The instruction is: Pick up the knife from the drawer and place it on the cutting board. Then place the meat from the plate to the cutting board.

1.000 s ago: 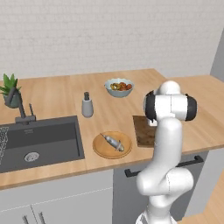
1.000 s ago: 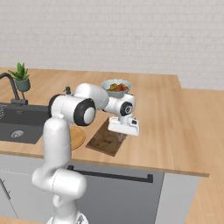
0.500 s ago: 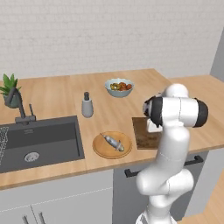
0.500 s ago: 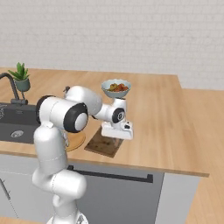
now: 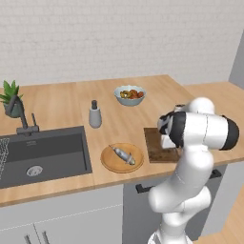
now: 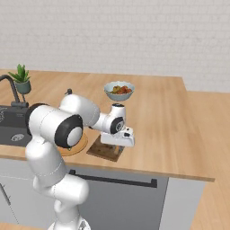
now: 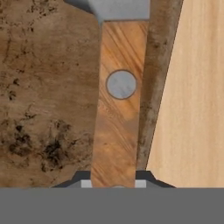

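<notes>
In the hand view the knife (image 7: 117, 127) runs up from my gripper (image 7: 114, 183), its brown wooden handle with a round rivet pinched between the dark fingertips (image 7: 83, 180) and the grey blade starting at the top edge. Right beneath it lies the dark brown cutting board (image 7: 43, 109). In the right base view my gripper (image 6: 117, 143) hangs low over the cutting board (image 6: 104, 152). The meat (image 5: 123, 155) lies on the round tan plate (image 5: 110, 164), left of the cutting board (image 5: 153, 147). The drawer front (image 6: 117, 200) sits under the counter edge.
A bowl of fruit (image 5: 129, 94) stands behind the board, a grey bottle (image 5: 95, 114) further left. The sink (image 5: 43, 152) with its tap (image 5: 27, 125) and a potted plant (image 5: 12, 97) take the left end. The counter's front edge runs just before the board.
The hand has sunk and shifted left, down onto the cutting board, with the knife still in its grip. The elbow has swung out to the right in the left base view.
</notes>
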You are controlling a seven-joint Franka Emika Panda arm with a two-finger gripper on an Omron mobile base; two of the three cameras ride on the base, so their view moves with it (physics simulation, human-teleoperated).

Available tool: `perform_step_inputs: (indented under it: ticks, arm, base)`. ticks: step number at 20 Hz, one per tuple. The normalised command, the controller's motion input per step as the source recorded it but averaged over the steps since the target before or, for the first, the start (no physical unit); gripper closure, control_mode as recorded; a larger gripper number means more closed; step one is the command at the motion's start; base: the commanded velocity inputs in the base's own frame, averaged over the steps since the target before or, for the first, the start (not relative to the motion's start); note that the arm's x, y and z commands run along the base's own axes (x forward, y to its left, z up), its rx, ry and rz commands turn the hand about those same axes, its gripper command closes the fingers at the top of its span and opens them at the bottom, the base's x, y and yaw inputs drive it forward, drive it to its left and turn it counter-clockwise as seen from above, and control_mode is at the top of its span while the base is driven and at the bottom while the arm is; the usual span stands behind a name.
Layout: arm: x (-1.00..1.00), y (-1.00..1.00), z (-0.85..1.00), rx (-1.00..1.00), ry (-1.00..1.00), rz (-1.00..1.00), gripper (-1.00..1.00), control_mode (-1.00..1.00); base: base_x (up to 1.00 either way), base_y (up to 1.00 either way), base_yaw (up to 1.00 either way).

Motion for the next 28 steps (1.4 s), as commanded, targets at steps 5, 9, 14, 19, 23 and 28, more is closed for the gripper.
perform_step_inputs:
  ticks: [5, 9, 14, 19, 23, 28]
  arm:
    - [-0.14, 0.17, 0.01, 0.00, 0.00, 0.03, 1.00, -1.00]
    - [-0.07, 0.06, 0.00, 0.00, 0.00, 0.04, -1.00, -1.00]
    - [-0.12, 0.00, 0.35, 0.00, -0.06, 0.01, -1.00, -1.00]
    - [-0.44, 0.10, 0.90, 0.00, -0.17, 0.02, -1.00, -1.00]
    - [-0.79, 0.92, 0.29, -0.01, -0.20, 0.20, -1.00, -1.00]
    - [-0.38, 1.00, 0.00, -0.01, -0.18, 0.33, -1.00, -1.00]
  base:
    - [0.00, 0.00, 0.00]
    - [0.00, 0.00, 0.00]
    - [0.00, 0.00, 0.00]
    - [0.00, 0.00, 0.00]
    - [0.00, 0.00, 0.00]
    - [0.00, 0.00, 0.00]
